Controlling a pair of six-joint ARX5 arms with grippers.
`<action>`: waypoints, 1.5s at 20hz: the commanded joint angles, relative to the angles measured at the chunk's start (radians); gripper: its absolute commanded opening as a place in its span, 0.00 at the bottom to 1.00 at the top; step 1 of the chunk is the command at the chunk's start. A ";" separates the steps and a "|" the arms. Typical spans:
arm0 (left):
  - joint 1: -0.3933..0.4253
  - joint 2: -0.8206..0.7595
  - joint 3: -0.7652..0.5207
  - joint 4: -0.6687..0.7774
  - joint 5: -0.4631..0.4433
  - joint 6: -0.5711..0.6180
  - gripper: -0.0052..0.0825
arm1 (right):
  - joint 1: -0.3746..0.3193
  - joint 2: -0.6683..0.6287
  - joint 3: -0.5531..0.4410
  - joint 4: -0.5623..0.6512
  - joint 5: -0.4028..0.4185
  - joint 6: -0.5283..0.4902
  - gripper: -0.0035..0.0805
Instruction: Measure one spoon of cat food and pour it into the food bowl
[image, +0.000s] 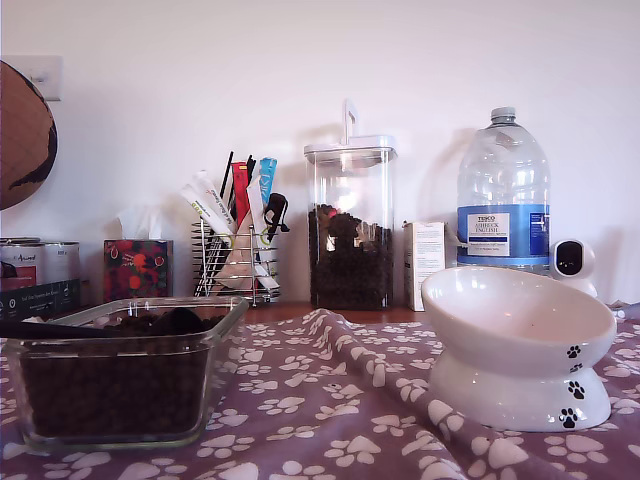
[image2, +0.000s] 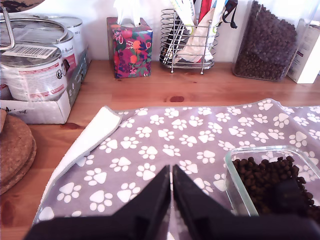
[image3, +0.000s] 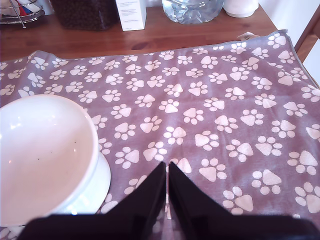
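Observation:
A square clear glass dish (image: 232, 309) on the exterior view's left holds dark brown cat food (image: 110, 392). The black spoon (image: 178, 321) lies on the kibble, its handle reaching toward that view's left edge. My first gripper (image2: 171, 173) is shut and empty, low over the paw-print mat beside the dish (image2: 229, 171); the spoon's cup (image2: 286, 196) rests in the cat food (image2: 255, 174). The empty white food bowl (image: 520, 340) stands on the exterior view's right. My second gripper (image3: 167, 168) is shut and empty beside the food bowl (image3: 40, 150). Neither gripper shows in the exterior view.
The purple paw-print mat (image: 330, 400) covers a wooden table. Along the back wall stand cans (image: 40, 265), a tissue box (image: 137, 268), a wire rack (image: 235, 250), a tall kibble canister (image: 350, 230), a small white box (image: 425, 262), a water bottle (image: 503, 200) and a white camera (image: 572, 262). Cork coasters (image2: 12, 150) lie off the mat.

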 joint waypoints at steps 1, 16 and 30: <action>-0.004 -0.002 -0.020 -0.086 0.156 -0.043 0.04 | 0.003 -0.002 -0.002 0.046 -0.007 0.003 0.03; -0.120 0.014 0.004 -0.017 0.273 -0.126 0.04 | 0.051 0.011 -0.001 0.136 -0.150 0.209 0.03; -0.443 0.431 0.037 0.258 0.206 0.102 0.11 | 0.175 0.054 -0.001 0.171 -0.145 0.209 0.03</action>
